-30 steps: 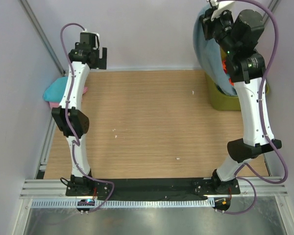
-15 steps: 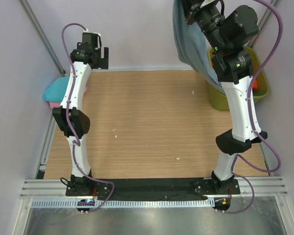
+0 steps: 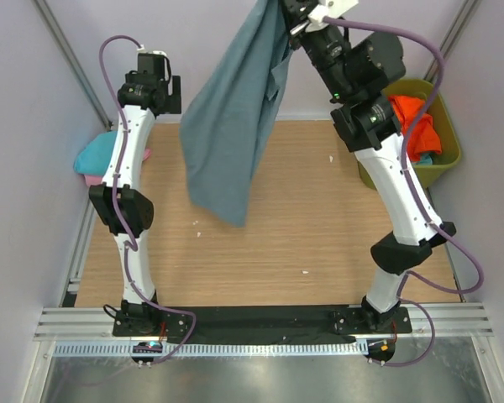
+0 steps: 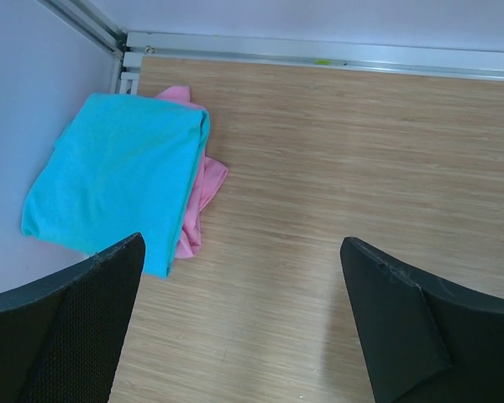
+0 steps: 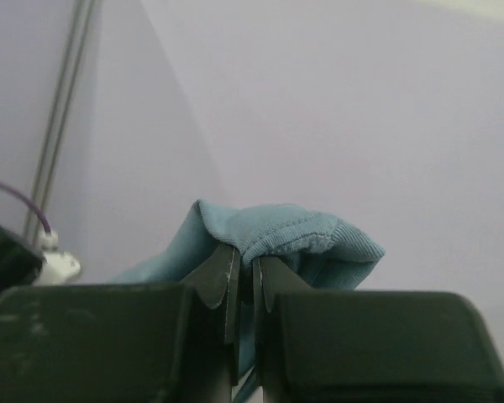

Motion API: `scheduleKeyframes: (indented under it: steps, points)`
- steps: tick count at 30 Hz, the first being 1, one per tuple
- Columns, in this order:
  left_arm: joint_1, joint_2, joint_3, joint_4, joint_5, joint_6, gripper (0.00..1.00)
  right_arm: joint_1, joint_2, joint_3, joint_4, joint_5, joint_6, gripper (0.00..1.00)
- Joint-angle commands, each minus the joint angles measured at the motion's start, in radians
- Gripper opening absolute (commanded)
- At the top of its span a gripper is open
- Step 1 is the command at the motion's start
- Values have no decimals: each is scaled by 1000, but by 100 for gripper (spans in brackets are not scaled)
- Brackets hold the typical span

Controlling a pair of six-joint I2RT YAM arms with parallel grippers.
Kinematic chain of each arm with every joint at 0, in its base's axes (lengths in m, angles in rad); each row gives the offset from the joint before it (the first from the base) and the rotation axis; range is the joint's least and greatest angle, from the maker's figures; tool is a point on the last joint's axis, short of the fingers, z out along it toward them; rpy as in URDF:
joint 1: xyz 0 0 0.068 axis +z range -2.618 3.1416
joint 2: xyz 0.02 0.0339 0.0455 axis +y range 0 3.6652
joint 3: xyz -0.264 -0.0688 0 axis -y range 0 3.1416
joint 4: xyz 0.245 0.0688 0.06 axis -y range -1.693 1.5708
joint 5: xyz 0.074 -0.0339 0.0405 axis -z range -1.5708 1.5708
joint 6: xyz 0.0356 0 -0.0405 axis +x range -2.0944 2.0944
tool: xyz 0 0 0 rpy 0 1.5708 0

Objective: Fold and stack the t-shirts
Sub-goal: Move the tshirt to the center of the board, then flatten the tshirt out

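Right gripper pinched tight on grey-blue shirt, which hangs high over the table. Left gripper wide, empty, near folded turquoise shirt lying on pink shirt, far-left corner.

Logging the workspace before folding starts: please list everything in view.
grey-blue t-shirt: one, grey-blue, hanging from the right fingers
turquoise t-shirt: one, turquoise, folded, far left corner
pink t-shirt: one, pink, under the turquoise t-shirt
orange t-shirt: one, orange, in the tub
tub: one, olive-green, far right corner
table: one, light wood, beneath everything
left fingers: two, black, open, above the table
right fingers: two, dark, shut on the grey-blue t-shirt
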Motion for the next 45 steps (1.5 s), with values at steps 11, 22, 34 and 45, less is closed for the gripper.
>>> scheduleKeyframes:
  steps: [11, 22, 34, 45]
  points:
    - [23, -123, -233, 51, 59, 17, 100, -329, -8, -856, -315, 262, 162, 82]
    - [-117, -168, -475, -258, 706, 355, 90, -288, -19, -911, -409, -60, 121, 91]
    - [-303, -280, -707, -466, 725, 639, 81, -339, 285, -632, -523, -77, 141, 89]
    - [-437, -228, -823, -380, 590, 580, 79, -378, 498, -388, -566, -43, 182, 89]
